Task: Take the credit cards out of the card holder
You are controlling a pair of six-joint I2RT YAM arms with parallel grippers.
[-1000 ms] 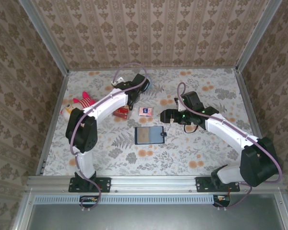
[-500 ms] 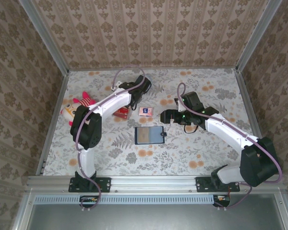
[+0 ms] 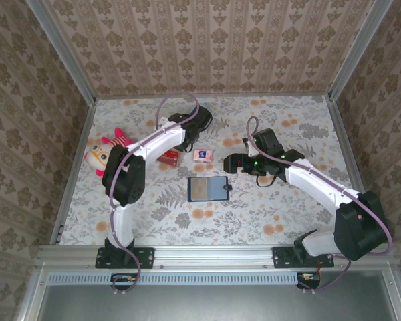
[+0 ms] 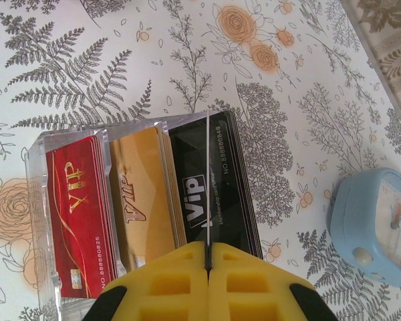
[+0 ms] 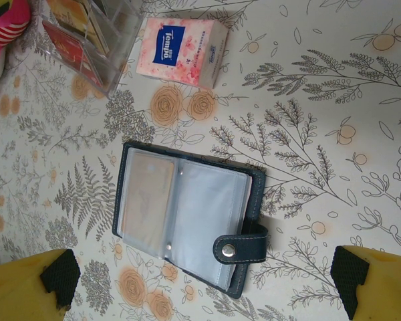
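a: what is hard to read here?

b: the left pincer (image 4: 207, 251) is pressed together on a credit card (image 4: 207, 174) seen edge-on. only a thin pale line shows, so its face and colour cannot be told. the yellow fingers (image 4: 167, 284) cover the near ends of the red, gold and black vip cards (image 4: 137, 194) standing in the clear box (image 4: 35, 200) beneath.

a: anything cut off?

b: a pale blue clock (image 4: 374, 227) runs out of the left wrist view at 4 o'clock. in the right wrist view, the clear box and a plush toy (image 5: 3, 20) are clipped at 11 o'clock.

a: and the card holder?

b: the card holder (image 5: 187, 227) lies open and flat near the middle of the surface (image 3: 254, 214), with its snap tab (image 5: 234, 249) at 4 o'clock. a tan card (image 5: 144, 197) sits in the 9 o'clock pocket. the 3 o'clock pocket is glossy grey-blue, and whether it holds anything cannot be told. the right pincer (image 5: 206, 281) is spread wide with nothing between its tips. from above it sits at the holder's 1 o'clock.

a: room to move?

b: from above, a tissue pack (image 3: 202, 155) lies at the holder's 12 o'clock, apart from it, and the clear box at 10 o'clock. open floral surface runs from the holder's 6 and 3 o'clock sides out to the metal rails (image 3: 73, 167).
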